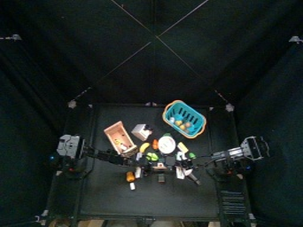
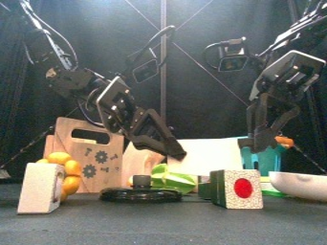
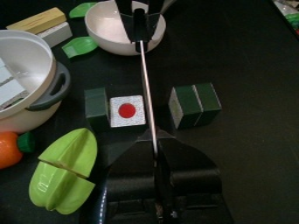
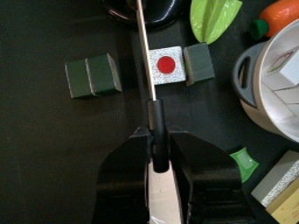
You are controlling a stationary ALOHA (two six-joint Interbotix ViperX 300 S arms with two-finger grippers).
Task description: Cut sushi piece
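Overhead camera sat high, my table (image 1: 119, 191) small. Front camera: table level, close. My wrist cameras both covered the sushi piece (image 3: 128, 109).

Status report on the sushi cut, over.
Left gripper, right gripper: jaws shut on one knife. Sushi piece cut, blade alongside. Green blocks close beside.

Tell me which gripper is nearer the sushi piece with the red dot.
Left, though only narrowly. The left gripper slants down low beside the sushi piece, to its left in the front view. The right gripper hangs about as low, roughly above it.
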